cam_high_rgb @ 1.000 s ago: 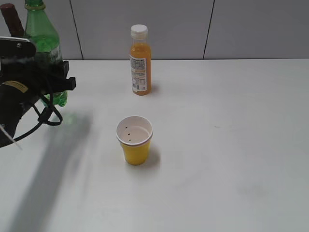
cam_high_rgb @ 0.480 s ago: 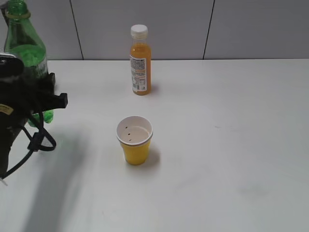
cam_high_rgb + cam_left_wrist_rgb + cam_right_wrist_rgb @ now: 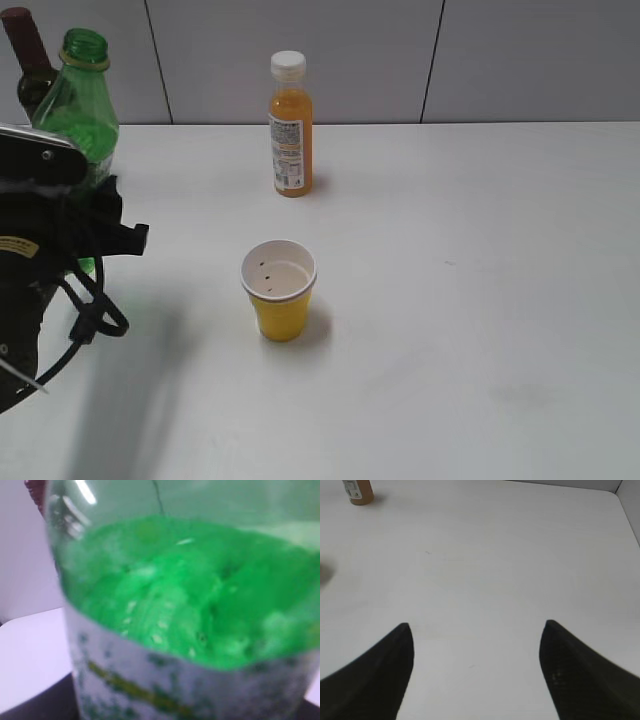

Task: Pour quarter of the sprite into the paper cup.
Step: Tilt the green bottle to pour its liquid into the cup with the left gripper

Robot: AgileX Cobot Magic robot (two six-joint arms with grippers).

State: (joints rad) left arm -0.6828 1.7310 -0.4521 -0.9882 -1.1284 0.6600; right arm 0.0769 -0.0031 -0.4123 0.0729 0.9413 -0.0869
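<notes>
The sprite [image 3: 78,115], a green bottle with no cap on, is at the far left and leans with its neck to the right. My left gripper [image 3: 92,205] is shut around its lower body. The left wrist view is filled by the bottle's green liquid and pale label [image 3: 190,630]. The paper cup [image 3: 279,290], yellow with a white inside and dark specks, stands upright in the middle of the table, to the right of the bottle. My right gripper [image 3: 477,630] is open and empty over bare table; it does not show in the exterior view.
An orange juice bottle [image 3: 290,125] with a white cap stands behind the cup; its base also shows in the right wrist view [image 3: 357,491]. A dark wine bottle [image 3: 27,55] stands at the back left behind the sprite. The table's right edge [image 3: 625,510] shows.
My left arm has swung the sprite left, then back right and nearer the exterior camera. The bottle now leans with its neck towards the cup. The cup and juice bottle have not moved.
</notes>
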